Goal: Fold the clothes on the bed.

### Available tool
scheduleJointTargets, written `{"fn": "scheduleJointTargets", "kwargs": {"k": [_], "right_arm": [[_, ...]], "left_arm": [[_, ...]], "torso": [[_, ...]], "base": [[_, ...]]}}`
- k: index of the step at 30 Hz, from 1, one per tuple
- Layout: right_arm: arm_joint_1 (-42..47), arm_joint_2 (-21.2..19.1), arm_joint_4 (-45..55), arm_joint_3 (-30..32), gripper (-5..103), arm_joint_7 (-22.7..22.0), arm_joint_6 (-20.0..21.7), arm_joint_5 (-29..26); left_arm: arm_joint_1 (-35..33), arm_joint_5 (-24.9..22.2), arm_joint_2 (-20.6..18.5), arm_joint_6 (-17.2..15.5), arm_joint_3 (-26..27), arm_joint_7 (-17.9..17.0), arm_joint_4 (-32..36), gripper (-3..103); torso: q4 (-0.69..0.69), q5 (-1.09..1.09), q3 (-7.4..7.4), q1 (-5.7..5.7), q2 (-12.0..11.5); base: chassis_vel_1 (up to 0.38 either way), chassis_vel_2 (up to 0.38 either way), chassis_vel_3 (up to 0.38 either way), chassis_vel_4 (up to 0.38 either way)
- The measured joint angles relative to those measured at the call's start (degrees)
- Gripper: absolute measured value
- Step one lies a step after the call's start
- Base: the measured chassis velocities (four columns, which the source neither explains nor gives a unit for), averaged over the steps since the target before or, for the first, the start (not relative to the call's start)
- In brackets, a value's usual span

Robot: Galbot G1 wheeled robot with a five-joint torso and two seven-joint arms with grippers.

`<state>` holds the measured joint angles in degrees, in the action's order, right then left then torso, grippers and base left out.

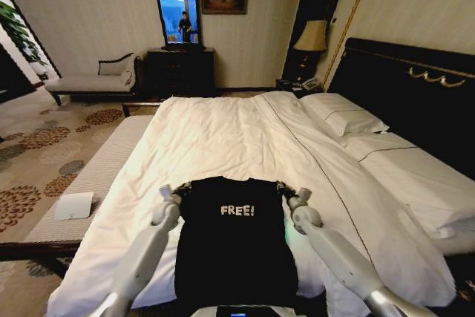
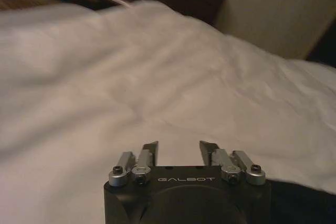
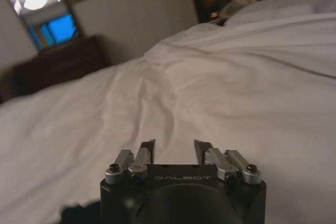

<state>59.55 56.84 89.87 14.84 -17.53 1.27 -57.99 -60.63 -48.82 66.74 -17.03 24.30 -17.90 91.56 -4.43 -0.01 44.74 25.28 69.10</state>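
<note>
The black short-sleeved T-shirt (image 1: 236,239) is soft matt cloth, its white "FREE!" lettering flat and slightly brighter than the weave. Under it, the large white bed (image 1: 223,146) is covered in smooth cotton-like fabric (gently creased in both wrist views), and the white pillows (image 1: 345,115) have the same matt finish. The dark headboard (image 1: 415,87) looks like polished wood with a faint sheen. The left gripper (image 2: 178,149) has a matt black plastic-looking housing, brushed silvery metal linkages and dark fingers; the right gripper (image 3: 174,148) is built alike. Both arms wear smooth, pale grey, slightly glossy shells.
</note>
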Motion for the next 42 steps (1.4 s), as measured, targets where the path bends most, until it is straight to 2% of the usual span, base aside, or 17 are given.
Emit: {"fn": "scheduleJointTargets", "kwargs": {"k": [1, 3, 5, 7, 8, 9, 10, 12, 15, 17, 21, 29, 31, 33, 36, 39, 42], "right_arm": [[1.9, 0.0, 2.5, 1.7, 44, -1.3, 0.7, -2.6], [6.7, 0.7, 8.3, 4.6, 55, -5.7, 2.6, -8.4], [8.6, 1.3, 10.2, 5.6, 61, -7.4, 3.5, -10.0], [13.7, 3.8, 14.2, 8.4, 66, -10.9, 5.4, -13.5], [16.6, 5.8, 16.5, 10.0, 71, -12.4, 6.3, -15.2], [18.1, 7.8, 17.8, 10.9, 78, -13.2, 6.8, -16.5], [18.1, 7.8, 17.8, 10.9, 78, -13.2, 6.8, -16.5], [19.7, 12.0, 19.1, 11.5, 88, -13.8, 7.5, -18.7], [19.5, 16.5, 18.4, 11.5, 97, -13.9, 7.6, -19.2], [19.1, 17.4, 18.2, 11.5, 99, -13.9, 7.6, -19.4], [18.5, 20.9, 18.3, 11.3, 100, -14.2, 7.3, -17.1], [19.3, 22.0, 19.2, 10.5, 103, -13.0, 6.6, -12.5], [18.9, 22.0, 18.3, 10.5, 97, -12.7, 6.3, -11.8], [18.6, 22.0, 18.0, 10.5, 97, -12.6, 6.3, -11.6], [18.1, 21.9, 16.9, 10.5, 82, -12.5, 6.2, -10.8], [18.0, 21.9, 16.4, 10.6, 76, -12.3, 6.1, -10.0], [18.4, 21.7, 16.1, 10.8, 60, -12.1, 6.0, -9.6]], "left_arm": [[-2.1, -0.2, -0.6, 0.0, 1.7, -0.2, 2.1, 52], [-7.7, -0.4, -1.7, -0.4, 5.1, -0.6, 7.1, 63], [-9.9, -0.3, -1.8, -0.6, 6.1, -0.6, 9.0, 63], [-14.5, 0.3, -1.7, -1.0, 7.4, -0.3, 13.4, 74], [-16.5, 0.6, -1.2, -1.1, 7.8, -0.1, 15.5, 80], [-18.2, 0.9, -0.5, -1.2, 8.4, 0.1, 17.2, 85], [-18.2, 0.9, -0.5, -1.2, 8.4, 0.1, 17.2, 85], [-20.9, 1.3, 0.9, -1.4, 9.7, -0.1, 20.0, 95], [-23.2, 2.0, 1.5, -1.6, 11.4, -0.6, 22.7, 100], [-23.6, 2.3, 1.3, -1.6, 11.9, -0.6, 23.1, 100], [-24.9, 2.7, -0.4, -1.4, 15.1, -0.5, 23.6, 100], [-25.3, 2.1, -0.7, -0.4, 16.2, -0.1, 22.4, 100], [-24.9, 2.2, -0.7, -0.3, 15.5, -0.2, 21.9, 100], [-24.5, 2.2, -0.8, -0.3, 15.0, -0.3, 21.7, 100], [-23.6, 2.2, -1.0, -0.3, 13.9, -0.6, 21.5, 100], [-23.0, 2.2, -1.1, -0.3, 13.4, -0.9, 21.5, 100], [-22.9, 2.2, -1.1, -0.5, 13.1, -1.2, 22.0, 100]], "torso": [[0.02, 0.00, 0.00, 0.00, 0.0], [0.02, 0.00, -0.01, -0.01, 0.0], [0.03, 0.00, -0.01, -0.01, 0.0], [0.06, 0.01, -0.01, -0.03, 0.0], [-0.01, 0.02, -0.01, -0.03, 0.0], [-0.03, -0.03, -0.01, -0.03, 0.0], [-0.03, -0.03, -0.01, -0.03, 0.0], [-0.01, 0.03, -0.01, -0.03, 0.0], [0.02, 0.01, 0.00, -0.03, 0.0], [0.02, 0.01, 0.01, -0.02, 0.0], [0.02, 0.01, 0.01, 0.00, 0.0], [0.02, 0.00, 0.01, 0.00, 0.0], [0.02, 0.01, 0.02, 0.00, 0.0], [0.02, 0.00, 0.01, 0.00, 0.0], [0.02, 0.01, 0.01, 0.00, 0.0], [0.01, 0.01, 0.01, 0.00, 0.0], [0.01, 0.01, 0.01, 0.00, 0.0]], "base": [[0.000, 0.000, 0.000, 0.000], [0.000, 0.000, 0.000, 0.000], [0.000, 0.000, 0.000, 0.000], [0.000, 0.000, 0.000, 0.000], [0.000, 0.000, 0.000, 0.000], [0.000, 0.000, 0.000, 0.000], [0.000, 0.000, 0.000, 0.000], [0.000, 0.000, 0.000, 0.000], [0.000, 0.000, 0.000, 0.000], [0.000, 0.000, 0.000, 0.000], [0.000, 0.000, 0.000, 0.000], [0.000, 0.000, 0.000, 0.000], [0.000, 0.000, 0.000, 0.000], [0.000, 0.000, 0.000, 0.000], [0.000, 0.000, 0.000, 0.000], [0.000, 0.000, 0.000, 0.000], [0.000, 0.000, 0.000, 0.000]]}}
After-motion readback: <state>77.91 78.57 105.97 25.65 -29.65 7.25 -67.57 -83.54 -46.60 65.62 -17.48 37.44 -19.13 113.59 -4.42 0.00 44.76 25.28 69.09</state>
